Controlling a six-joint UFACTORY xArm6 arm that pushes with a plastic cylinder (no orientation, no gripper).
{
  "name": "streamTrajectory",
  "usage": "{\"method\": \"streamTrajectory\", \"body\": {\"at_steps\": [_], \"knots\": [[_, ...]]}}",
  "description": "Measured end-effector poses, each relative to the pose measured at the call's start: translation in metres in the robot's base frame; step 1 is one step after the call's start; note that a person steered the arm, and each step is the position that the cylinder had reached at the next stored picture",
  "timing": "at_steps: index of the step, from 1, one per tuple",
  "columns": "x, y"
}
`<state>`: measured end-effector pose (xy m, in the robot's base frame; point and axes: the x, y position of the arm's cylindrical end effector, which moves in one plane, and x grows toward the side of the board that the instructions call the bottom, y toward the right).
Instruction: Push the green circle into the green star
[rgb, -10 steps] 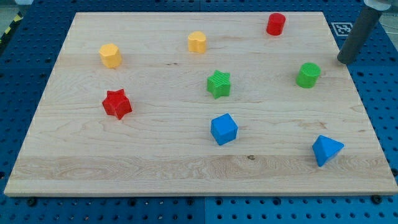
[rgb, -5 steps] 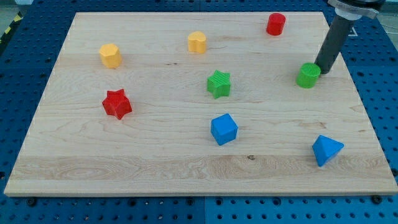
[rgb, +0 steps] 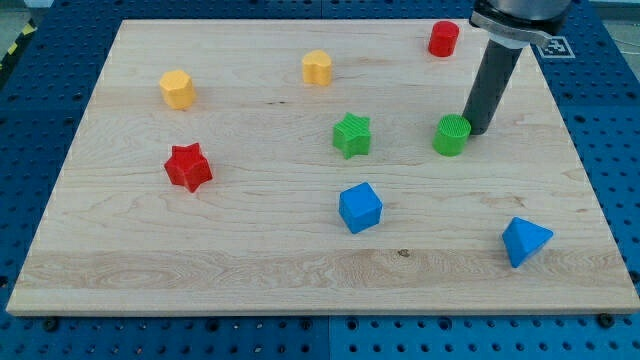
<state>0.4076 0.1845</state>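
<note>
My tip (rgb: 473, 131) is set against the green circle (rgb: 452, 135) on its right, so it gets driven left toward the green star (rgb: 351, 134), near but apart. No hand fitted, state not applicable.

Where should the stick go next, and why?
Probably a short push further toward the view's left. My tip sits against the right side of the green circle, and the green star lies to its left at about the same height, with bare board between them.
</note>
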Motion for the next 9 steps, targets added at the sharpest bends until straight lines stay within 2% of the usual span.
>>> {"method": "streamTrajectory", "body": {"at_steps": [2, 6, 8, 9], "knots": [[0.01, 0.017], [0.014, -0.069], [0.002, -0.069], [0.0, -0.046]]}}
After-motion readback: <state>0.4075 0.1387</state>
